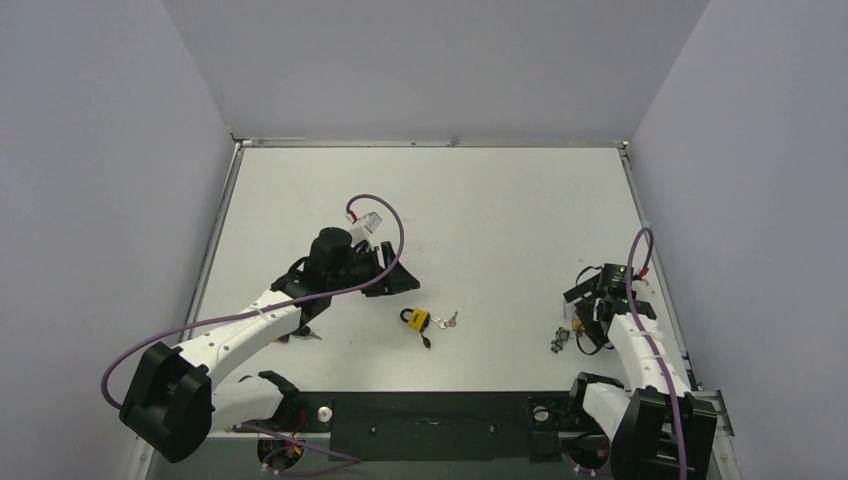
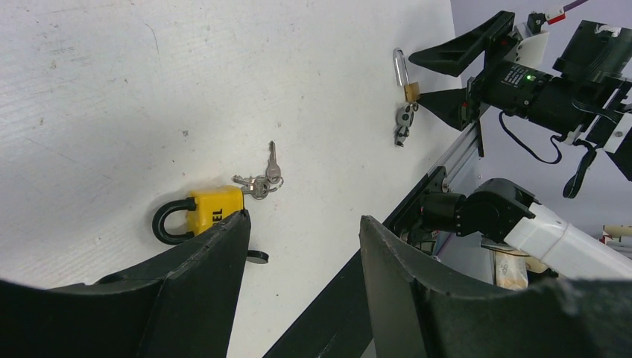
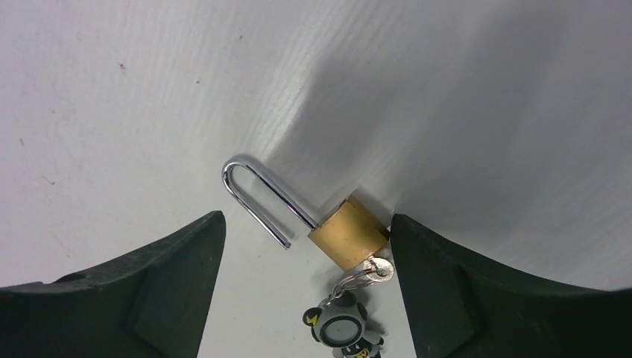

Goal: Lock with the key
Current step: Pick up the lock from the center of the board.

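A brass padlock (image 3: 349, 233) lies on the white table with its silver shackle (image 3: 253, 194) swung open. A key (image 3: 376, 267) sits in its base, on a ring with a small round charm (image 3: 343, 328). My right gripper (image 3: 306, 218) stands open over it, the body close to the right finger and the left finger well apart. From above, this lock (image 1: 562, 338) lies by the right gripper (image 1: 580, 325). A yellow padlock (image 2: 212, 210) with a closed black shackle and loose keys (image 2: 261, 183) lies at the table's front middle. My left gripper (image 2: 304, 218) hangs open just behind it, holding nothing.
The black base rail (image 1: 430, 420) runs along the near table edge. Grey walls enclose the table (image 1: 480, 220) on three sides. A purple cable (image 1: 385, 215) loops above the left wrist. The yellow padlock (image 1: 416, 320) lies between the two arms.
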Robot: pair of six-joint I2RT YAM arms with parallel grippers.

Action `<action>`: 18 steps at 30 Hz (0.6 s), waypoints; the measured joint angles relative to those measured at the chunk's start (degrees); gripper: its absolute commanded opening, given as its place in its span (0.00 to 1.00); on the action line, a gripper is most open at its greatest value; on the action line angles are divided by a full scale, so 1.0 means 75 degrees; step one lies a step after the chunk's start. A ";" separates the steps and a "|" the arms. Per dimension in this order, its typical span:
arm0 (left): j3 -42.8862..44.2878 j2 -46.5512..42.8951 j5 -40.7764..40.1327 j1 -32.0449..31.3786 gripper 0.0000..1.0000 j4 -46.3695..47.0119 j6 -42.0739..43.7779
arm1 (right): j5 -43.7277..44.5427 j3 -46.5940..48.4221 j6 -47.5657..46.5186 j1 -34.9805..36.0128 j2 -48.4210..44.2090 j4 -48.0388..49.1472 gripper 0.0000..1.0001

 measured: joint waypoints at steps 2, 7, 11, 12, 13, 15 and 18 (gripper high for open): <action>0.0000 0.0000 0.0000 0.0000 0.53 0.0003 0.0000 | -0.0047 -0.0038 0.0012 0.0090 -0.0020 0.0131 0.73; 0.0000 0.0000 0.0003 0.0003 0.53 0.0029 -0.0003 | 0.0015 -0.0093 0.0274 0.1128 0.0035 0.0417 0.67; 0.0032 0.0003 0.0058 0.0000 0.53 0.0038 -0.0006 | 0.0291 0.0015 0.0554 0.2177 0.0356 0.0603 0.59; 0.0064 0.0003 0.0064 0.0000 0.53 0.0038 -0.0006 | 0.0341 0.0050 0.0589 0.2311 0.0437 0.0618 0.56; 0.0085 0.0003 0.0067 0.0000 0.53 0.0041 -0.0009 | 0.0411 0.0096 0.0627 0.2460 0.0527 0.0609 0.55; 0.0137 0.0003 0.0076 0.0000 0.53 0.0044 -0.0012 | 0.0548 0.0154 0.0729 0.2547 0.0656 0.0583 0.53; 0.0169 0.0003 0.0082 0.0000 0.53 0.0041 -0.0015 | 0.0848 0.0201 0.0839 0.2547 0.0708 0.0431 0.53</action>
